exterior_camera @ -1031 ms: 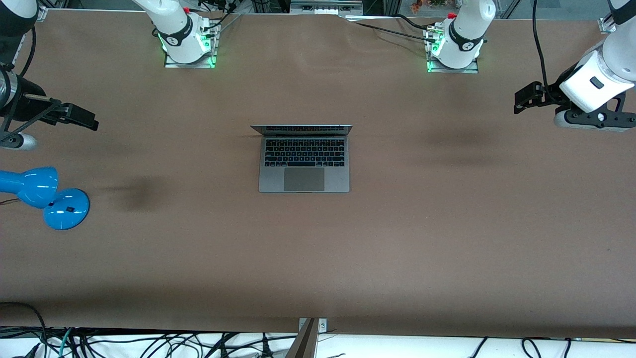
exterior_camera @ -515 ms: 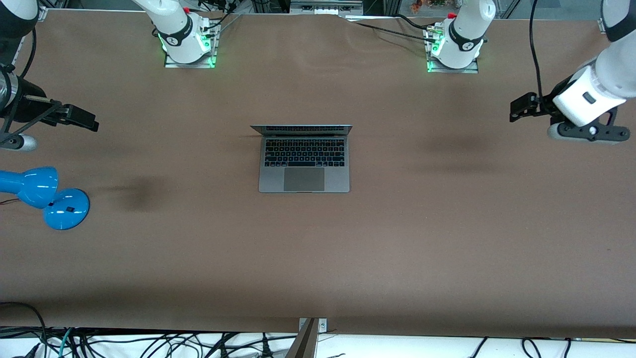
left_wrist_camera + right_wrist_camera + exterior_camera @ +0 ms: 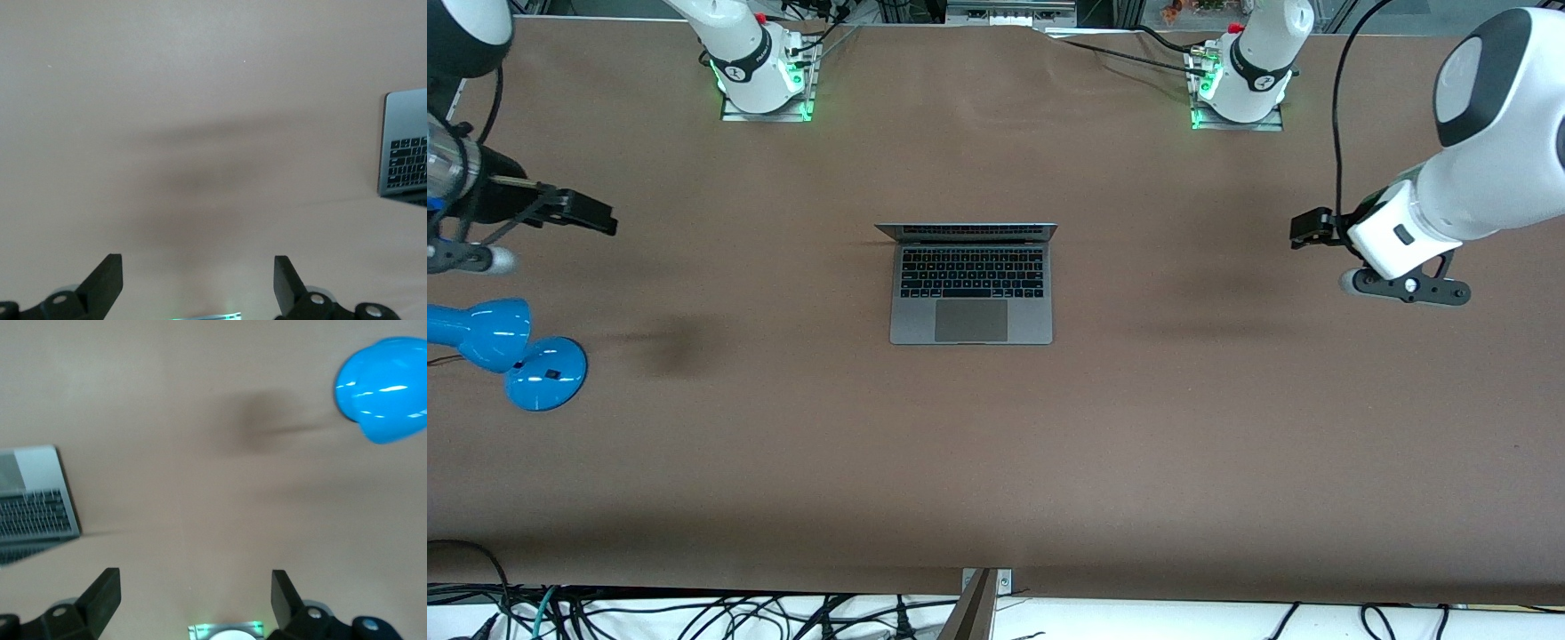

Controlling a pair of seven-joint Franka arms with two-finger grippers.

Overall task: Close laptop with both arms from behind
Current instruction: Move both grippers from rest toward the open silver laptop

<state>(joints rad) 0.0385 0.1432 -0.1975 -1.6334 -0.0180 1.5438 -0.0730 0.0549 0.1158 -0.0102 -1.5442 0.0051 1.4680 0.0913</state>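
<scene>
The grey laptop (image 3: 970, 283) stands open in the middle of the brown table, its keyboard facing the front camera and its screen upright. It also shows at the edge of the left wrist view (image 3: 405, 148) and of the right wrist view (image 3: 33, 505). My left gripper (image 3: 1307, 228) is open and empty in the air over the table toward the left arm's end, well apart from the laptop; in its wrist view (image 3: 198, 280) the jaws stand wide. My right gripper (image 3: 596, 216) is open and empty over the right arm's end; its wrist view (image 3: 195, 597) shows wide jaws.
A blue desk lamp (image 3: 503, 348) stands near the right arm's end of the table, nearer the front camera than my right gripper; its shade shows in the right wrist view (image 3: 385, 388). Both arm bases (image 3: 760, 76) (image 3: 1240, 84) stand along the table's edge farthest from the front camera.
My left gripper has moved in toward the laptop and lower in the front view. My right gripper has shifted slightly toward the laptop. The laptop has not moved.
</scene>
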